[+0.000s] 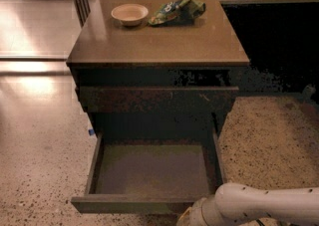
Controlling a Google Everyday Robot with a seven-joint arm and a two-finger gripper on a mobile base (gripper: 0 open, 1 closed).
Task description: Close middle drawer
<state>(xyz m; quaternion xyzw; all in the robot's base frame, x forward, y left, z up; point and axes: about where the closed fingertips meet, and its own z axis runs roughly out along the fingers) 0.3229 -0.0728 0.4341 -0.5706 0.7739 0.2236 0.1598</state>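
Observation:
The middle drawer (149,170) is pulled far out of the brown cabinet (159,46), its shallow box and flat greyish-brown floor in full view and holding nothing. Its dark slab front (134,204) runs along the bottom of the camera view. My white arm (259,205) comes in from the lower right and ends at the drawer front's right end. The gripper (192,217) sits at the bottom edge by that front, mostly cut off by the frame.
The top drawer front (157,98) with pale scratch marks stands slightly out above. On the cabinet top are a small pale bowl (129,14) and a green snack bag (177,11). Speckled floor lies right, glossy floor left.

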